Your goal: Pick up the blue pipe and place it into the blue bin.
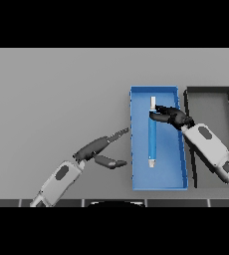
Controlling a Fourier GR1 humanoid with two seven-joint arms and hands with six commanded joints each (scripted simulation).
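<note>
The blue pipe (152, 135), long with white ends, lies lengthwise inside the blue bin (136, 149) in the head view. My right hand (170, 116) reaches into the bin from the right, its fingers curled round the pipe's upper part near the far white end. My left hand (100, 147) hovers over the table just left of the bin, fingers straight and thumb spread, holding nothing.
A dark grey bin (210, 104) stands directly right of the blue bin, with my right forearm crossing over its near part. Bare grey table stretches to the left and far side.
</note>
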